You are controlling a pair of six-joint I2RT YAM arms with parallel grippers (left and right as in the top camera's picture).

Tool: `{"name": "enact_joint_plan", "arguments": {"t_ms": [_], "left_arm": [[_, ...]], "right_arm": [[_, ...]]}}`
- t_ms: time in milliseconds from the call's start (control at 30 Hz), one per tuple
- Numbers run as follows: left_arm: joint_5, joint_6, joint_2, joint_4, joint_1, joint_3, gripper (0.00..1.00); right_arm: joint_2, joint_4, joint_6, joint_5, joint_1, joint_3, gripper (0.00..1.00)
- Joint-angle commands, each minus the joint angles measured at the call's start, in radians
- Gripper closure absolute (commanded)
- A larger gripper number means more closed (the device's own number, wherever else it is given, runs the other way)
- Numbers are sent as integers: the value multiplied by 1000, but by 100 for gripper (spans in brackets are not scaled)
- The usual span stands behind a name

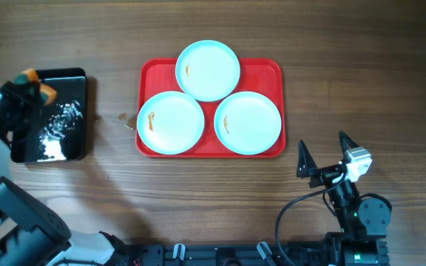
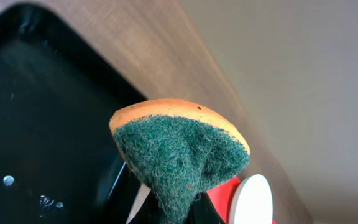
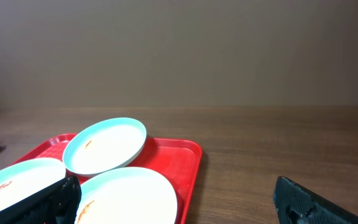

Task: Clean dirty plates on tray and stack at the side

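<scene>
overhead: three plates are lying on the red tray [image 1: 152, 71]. the far plate [image 1: 208, 70] is overhanging the tray's far rim. the near-left plate [image 1: 171, 122] and near-right plate [image 1: 248, 122] are sitting side by side, crowding it. each is carrying a small orange-brown smear toward its left edge. nothing is stacked beside the tray yet. the left pincer [image 1: 29, 90] is hovering well left of the tray, over the black tray [image 1: 69, 77], and is clamping a sponge [image 1: 37, 83]. a wet-looking glint is showing on the black tray. the right pincer [image 1: 322, 142] is waiting just off the tray's near-right corner, fingers spread wide and carrying nothing.

left wrist: the sponge is in the middle of the view, green scouring face toward the camera and orange backing behind. it is being pinched at its narrow lower end, and the fingers are mostly hiding beneath it.

right wrist: the far plate is looking tilted, its far edge riding up on the tray's rim.

risks, as judged: scrubbing is probably going to shove a plate across the tray unless the right pincer is bracing it. the tilted far plate could be rocking or slipping over the rim. crowded plates are likely to be nudging each other. the sponge, held by one end, could be twisting loose under pressure.
</scene>
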Motion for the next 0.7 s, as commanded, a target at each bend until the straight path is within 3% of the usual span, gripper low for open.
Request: {"name": "enact_joint_plan", "arguments": {"t_ms": [0,400,667], "left_arm": [[-12,21,12,11,4,-6,96],[1,0,12,19,4,-6,96],[102,-48,12,48,4,-6,96]], "right_arm": [[3,5,11,13,-4,-2,0],[3,5,11,13,-4,-2,0],[3,5,12,13,-4,-2,0]]}}
